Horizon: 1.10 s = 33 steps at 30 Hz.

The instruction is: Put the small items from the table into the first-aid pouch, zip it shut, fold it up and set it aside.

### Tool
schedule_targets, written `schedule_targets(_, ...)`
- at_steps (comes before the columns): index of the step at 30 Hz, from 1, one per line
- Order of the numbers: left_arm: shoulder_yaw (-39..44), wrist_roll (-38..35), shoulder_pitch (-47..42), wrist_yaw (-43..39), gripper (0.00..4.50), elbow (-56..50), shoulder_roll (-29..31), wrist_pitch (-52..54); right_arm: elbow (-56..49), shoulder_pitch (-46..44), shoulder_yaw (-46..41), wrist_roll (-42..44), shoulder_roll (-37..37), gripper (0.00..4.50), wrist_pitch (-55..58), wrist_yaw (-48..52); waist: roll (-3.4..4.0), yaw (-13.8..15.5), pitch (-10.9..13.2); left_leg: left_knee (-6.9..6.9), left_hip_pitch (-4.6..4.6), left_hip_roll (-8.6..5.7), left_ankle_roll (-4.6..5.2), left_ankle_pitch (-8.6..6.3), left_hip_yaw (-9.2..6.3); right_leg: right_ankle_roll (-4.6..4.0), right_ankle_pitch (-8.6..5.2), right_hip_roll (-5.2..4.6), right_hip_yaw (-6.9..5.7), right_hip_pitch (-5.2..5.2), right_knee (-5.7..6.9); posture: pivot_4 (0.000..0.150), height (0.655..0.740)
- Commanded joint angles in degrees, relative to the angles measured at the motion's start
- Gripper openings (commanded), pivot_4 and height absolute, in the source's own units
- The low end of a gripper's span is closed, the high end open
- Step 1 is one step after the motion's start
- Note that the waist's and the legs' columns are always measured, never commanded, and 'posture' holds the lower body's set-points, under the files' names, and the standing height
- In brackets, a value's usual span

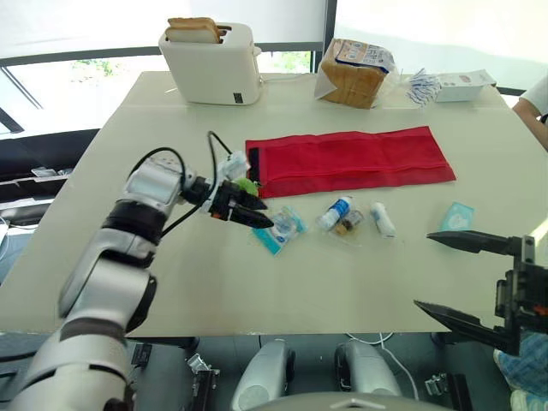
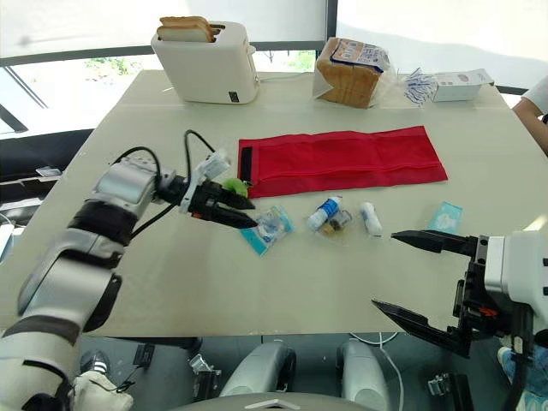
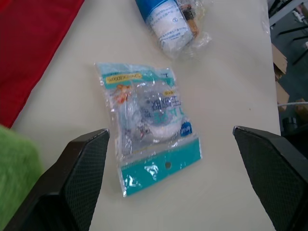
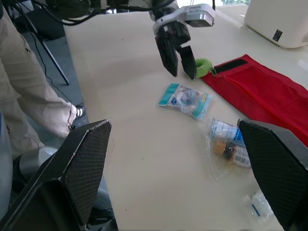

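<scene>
The red first-aid pouch (image 1: pixel 351 160) lies flat and unfolded mid-table, with a green tab (image 1: pixel 247 185) at its left end. In front of it lie a teal-edged clear packet (image 1: pixel 280 229), a bag holding a blue-capped bottle and a brown vial (image 1: pixel 341 216), a small white roll (image 1: pixel 383 219) and a teal square sachet (image 1: pixel 456 217). My left gripper (image 1: pixel 264 214) is open, low over the table just left of the teal-edged packet (image 3: pixel 149 125), holding nothing. At the table's front right my right gripper (image 1: pixel 422 271) is open and empty, short of the sachet.
A white toaster (image 1: pixel 211 62) with bread, a bagged loaf (image 1: pixel 353 71) and a white box (image 1: pixel 462 86) with small packets stand along the far edge. A person's sleeve (image 1: pixel 535 103) shows at the right edge, and a person's legs (image 4: pixel 24 86) beside the table.
</scene>
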Motion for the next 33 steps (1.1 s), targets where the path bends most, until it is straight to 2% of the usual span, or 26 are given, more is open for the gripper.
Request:
schedule_targets(1, -1.4, 3.4, -3.4, -2.6, 4.38, 5.6, -2.2, -1.8, -1.1, -1.3, 0.5, 0.0, 0.0, 4.50, -0.6, -1.3, -0.04, -0.2, 0.0, 0.00, 0.00, 0.00, 0.00, 0.00, 0.00, 0.00, 0.00, 0.00, 0.00, 0.00, 0.00, 0.150, 0.7400)
schedule_targets(7, -3.9, 4.4, -5.0, -3.7, 4.38, 10.9, -5.9, -1.4, -1.0, -3.0, 3.5, -2.6, 0.8, 4.50, -1.2, -2.1, -0.11, -0.1, 0.1, -0.01, 0.00, 0.01, -0.02, 0.01, -0.03, 0.00, 0.00, 0.02, 0.01, -0.03, 0.02, 0.150, 0.7400)
schedule_targets(8, -4.1, 4.4, -4.7, -3.7, 4.15, 10.9, -6.0, -1.3, -1.2, -3.2, 3.8, -2.8, 0.9, 4.50, -1.2, -2.3, -0.10, -0.1, 0.1, 0.00, 0.01, 0.01, 0.00, 0.00, -0.04, 0.00, 0.00, 0.01, 0.01, -0.02, 0.02, 0.150, 0.7400)
schedule_targets(11, -4.2, 4.0, -3.7, -3.7, 3.15, 10.4, -5.9, -0.2, -1.6, -3.5, 4.6, -3.1, 1.3, 4.50, -1.1, -3.2, -0.11, -0.1, 0.1, 0.00, 0.01, 0.00, 0.00, 0.00, -0.04, 0.00, 0.00, 0.00, 0.00, -0.02, 0.03, 0.150, 0.7400)
schedule_targets(18, -2.0, 2.1, -1.4, -3.7, 0.21, 4.7, -3.4, 4.2, -2.8, -3.7, 8.4, -5.1, 2.8, 4.50, -1.3, -5.2, -0.14, -0.1, 0.1, 0.01, -0.01, 0.00, -0.07, 0.04, -0.07, 0.00, 0.00, -0.01, 0.01, -0.03, 0.04, 0.150, 0.7400)
schedule_targets(19, -1.3, 1.8, -1.1, -3.7, 0.04, 3.7, -2.9, 5.1, -2.7, -4.2, 9.1, -5.2, 3.0, 4.50, -1.3, -5.6, -0.14, -0.1, 0.1, 0.01, -0.01, 0.00, -0.08, 0.05, -0.08, 0.00, 0.00, -0.01, 0.00, -0.03, 0.04, 0.150, 0.7400)
schedule_targets(25, 5.6, -2.9, 3.7, 0.0, 0.04, -7.6, 0.6, 12.7, -2.0, -7.8, 14.6, -6.9, 3.4, 4.50, 0.6, -11.1, -0.14, -0.1, 0.1, 0.01, -0.02, 0.01, -0.11, 0.06, -0.09, 0.00, 0.00, -0.02, 0.00, -0.06, 0.05, 0.150, 0.7400)
schedule_targets(27, 9.8, -6.1, 6.5, 3.1, 0.04, -13.7, 1.6, 17.9, -1.2, -11.5, 19.7, -4.4, 4.6, 4.50, 3.8, -17.9, -0.14, -0.3, 0.1, 0.00, -0.02, 0.03, -0.14, 0.08, -0.09, -0.01, 0.00, -0.04, 0.04, -0.11, 0.06, 0.150, 0.7400)
schedule_targets(30, 14.6, -9.8, 11.7, 7.3, 0.04, -22.8, 3.2, 24.9, -2.4, -15.8, 27.2, -11.9, 4.6, 4.50, 10.0, -28.6, -0.10, -0.1, 0.1, 0.00, -0.04, 0.04, -0.17, 0.09, -0.09, -0.03, -0.01, -0.06, 0.07, -0.17, 0.11, 0.150, 0.7400)
schedule_targets(33, 16.2, -10.2, 16.9, 10.3, 0.04, -28.7, 4.9, 23.4, -2.6, -19.4, 31.7, -11.2, 5.6, 4.50, 6.3, -22.7, -0.09, -0.1, 0.1, -0.01, -0.10, 0.04, -0.18, 0.09, -0.10, -0.03, -0.01, -0.06, 0.07, -0.27, 0.11, 0.150, 0.7400)
